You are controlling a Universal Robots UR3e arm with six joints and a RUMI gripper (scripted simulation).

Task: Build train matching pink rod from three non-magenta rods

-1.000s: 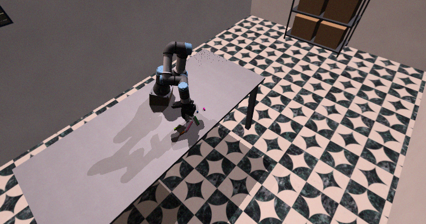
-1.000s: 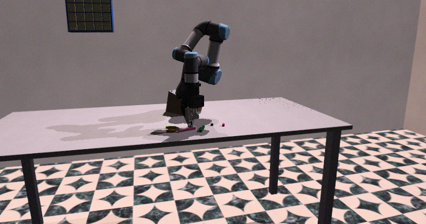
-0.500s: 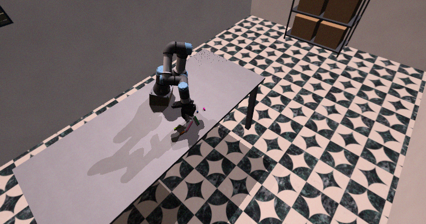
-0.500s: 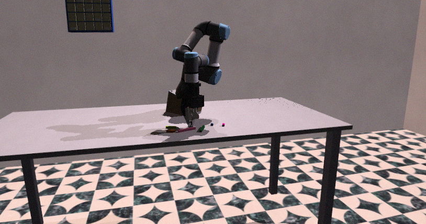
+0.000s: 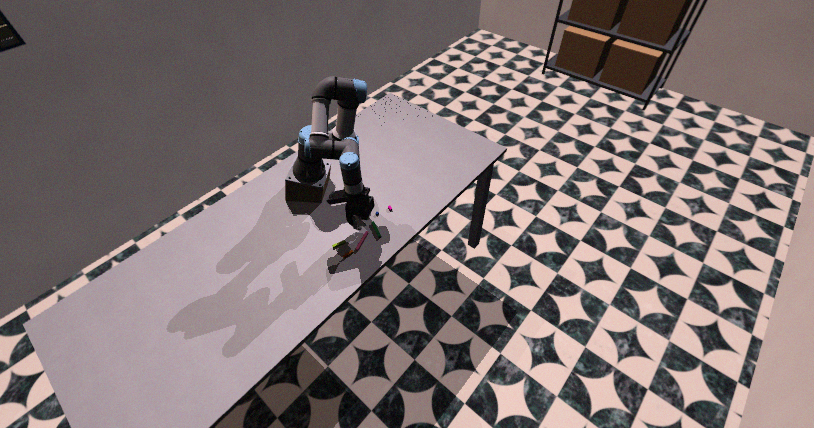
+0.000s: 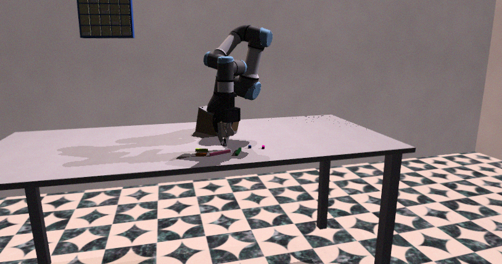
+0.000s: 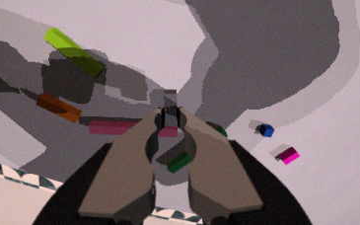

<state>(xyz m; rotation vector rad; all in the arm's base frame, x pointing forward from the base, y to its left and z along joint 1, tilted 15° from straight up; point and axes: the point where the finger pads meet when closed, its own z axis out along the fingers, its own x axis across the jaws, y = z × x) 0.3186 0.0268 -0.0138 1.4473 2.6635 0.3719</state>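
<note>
My gripper (image 7: 171, 109) (image 5: 359, 224) (image 6: 224, 144) is shut on a small grey rod (image 7: 170, 100) and is low over the table. The pink rod (image 7: 109, 127) (image 5: 360, 241) (image 6: 219, 152) lies flat just beside the fingertips, its end under them. A green rod (image 7: 180, 161) (image 5: 374, 226) (image 6: 237, 151) lies below the fingers. A lime rod (image 7: 71, 51) (image 5: 341, 243) (image 6: 201, 150) and an orange rod (image 7: 59, 108) (image 6: 200, 153) lie past the pink rod's other end. A blue rod (image 7: 266, 130) (image 5: 376, 213) (image 6: 249, 146) and a magenta rod (image 7: 289, 155) (image 5: 389, 208) (image 6: 263, 147) lie apart on the other side.
The rods lie near the front edge of the grey table (image 5: 170, 289) (image 6: 333, 136). The arm's base (image 5: 307, 186) stands behind them. A shelf with cardboard boxes (image 5: 620, 26) stands far off on the floor.
</note>
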